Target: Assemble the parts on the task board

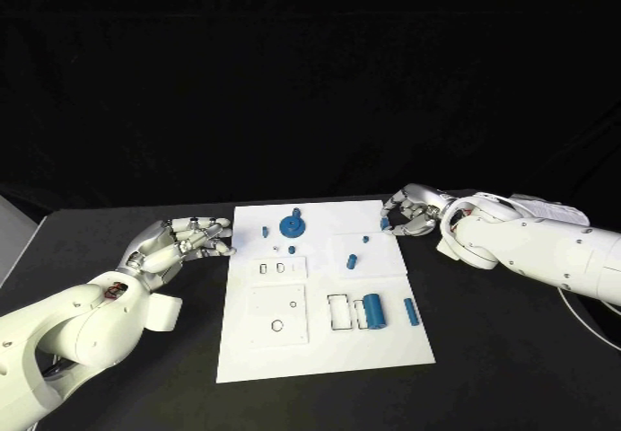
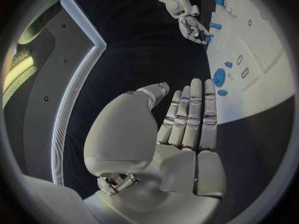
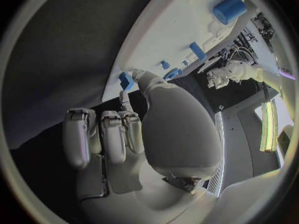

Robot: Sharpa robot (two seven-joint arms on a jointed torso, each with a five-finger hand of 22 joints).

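board [image 1: 324, 350]: white rectangular plate lying flat mid-bench, long side running away from the robot; outlined recesses, slots and small holes in its face.
gear [image 1: 293, 224]: blue round part with a raised centre, near the board's far edge.
small parts [image 1: 292, 250]: little blue pieces just beside the gear, nearer the board's middle and left edge.
peg [image 1: 351, 261]: short blue piece, tilted, right of centre.
cylinder [image 1: 374, 311]: larger blue cylinder on its side, near the right edge, beside a rectangular outline.
bar [image 1: 412, 311]: slim blue piece along the right edge.
corner part [image 1: 386, 223]: small blue piece at the far right corner, pinched by the right robot hand [image 1: 412, 215].
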